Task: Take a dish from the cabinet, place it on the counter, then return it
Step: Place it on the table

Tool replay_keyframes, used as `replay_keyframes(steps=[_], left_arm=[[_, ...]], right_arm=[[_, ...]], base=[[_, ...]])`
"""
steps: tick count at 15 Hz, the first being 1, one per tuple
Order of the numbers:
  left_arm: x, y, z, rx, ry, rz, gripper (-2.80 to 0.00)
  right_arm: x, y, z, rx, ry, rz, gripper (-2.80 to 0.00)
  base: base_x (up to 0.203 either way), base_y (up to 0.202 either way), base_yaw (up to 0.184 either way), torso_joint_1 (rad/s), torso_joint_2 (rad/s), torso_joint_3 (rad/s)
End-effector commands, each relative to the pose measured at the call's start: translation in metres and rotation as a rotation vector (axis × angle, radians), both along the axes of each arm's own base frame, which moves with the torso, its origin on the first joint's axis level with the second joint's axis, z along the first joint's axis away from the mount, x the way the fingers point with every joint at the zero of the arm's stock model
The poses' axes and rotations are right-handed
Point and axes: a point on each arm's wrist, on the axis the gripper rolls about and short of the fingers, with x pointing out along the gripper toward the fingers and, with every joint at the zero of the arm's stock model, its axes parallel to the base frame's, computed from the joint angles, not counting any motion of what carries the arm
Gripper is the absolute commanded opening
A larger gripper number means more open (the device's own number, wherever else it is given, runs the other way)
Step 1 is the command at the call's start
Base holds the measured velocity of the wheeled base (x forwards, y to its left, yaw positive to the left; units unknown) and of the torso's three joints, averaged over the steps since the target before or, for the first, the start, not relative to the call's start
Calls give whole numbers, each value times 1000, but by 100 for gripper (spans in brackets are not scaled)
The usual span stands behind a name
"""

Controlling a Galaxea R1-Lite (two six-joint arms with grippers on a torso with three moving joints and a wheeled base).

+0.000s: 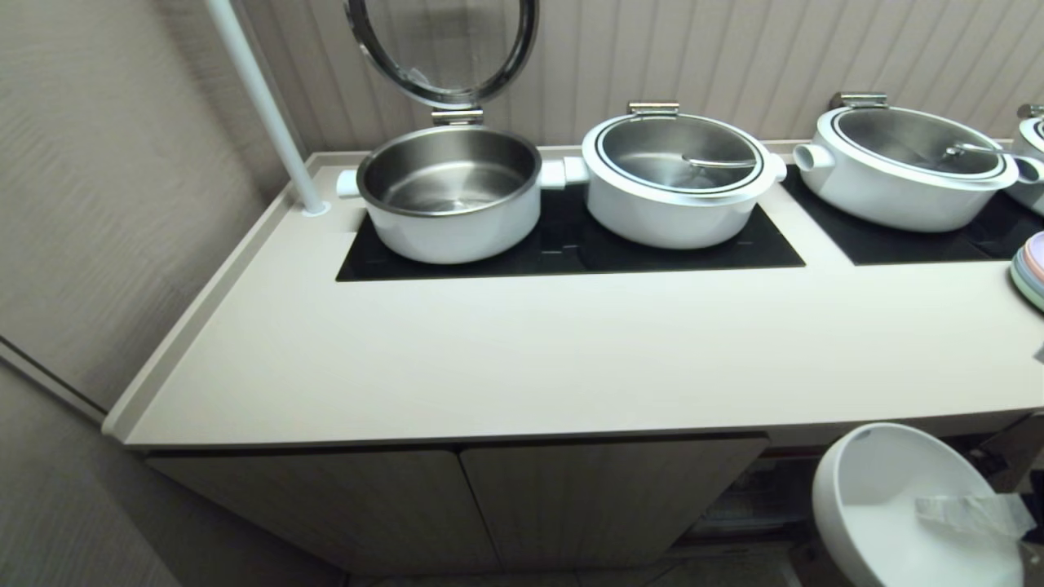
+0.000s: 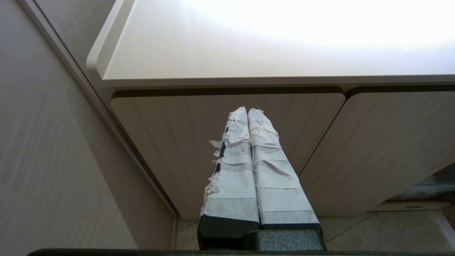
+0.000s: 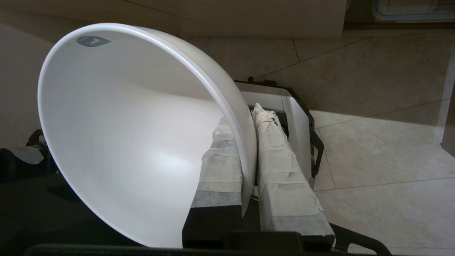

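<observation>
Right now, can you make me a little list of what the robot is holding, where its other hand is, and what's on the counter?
holding: the right gripper pinches the bowl by its rim, one finger inside, one outside
bowl position: tilted, below the counter edge, in front of the open part of the cabinet
other hand: the left gripper is shut, empty, facing the closed cabinet doors
on the counter: one open pot with its lid up, three pots with lids on, on black panels
bowl on counter: not yet

Head camera overlooks the counter (image 1: 522, 359); left wrist views it from the front.
</observation>
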Motion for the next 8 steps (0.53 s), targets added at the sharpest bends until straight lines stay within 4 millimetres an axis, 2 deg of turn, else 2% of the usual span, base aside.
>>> replay_keyframes(steps=[1,4,8], left_arm=[[0,0,0,0,-1,0,-280],[0,0,0,0,-1,0,-280],[0,0,0,0,-1,0,-280]], right_arm=[[11,3,4,1,15,3,-280],[33,9,10,-3,34,7,-280],[76,19,19,-6,49,8,-280]], base=[[0,0,0,0,0,0],[0,0,0,0,0,0],[0,0,0,0,0,0]])
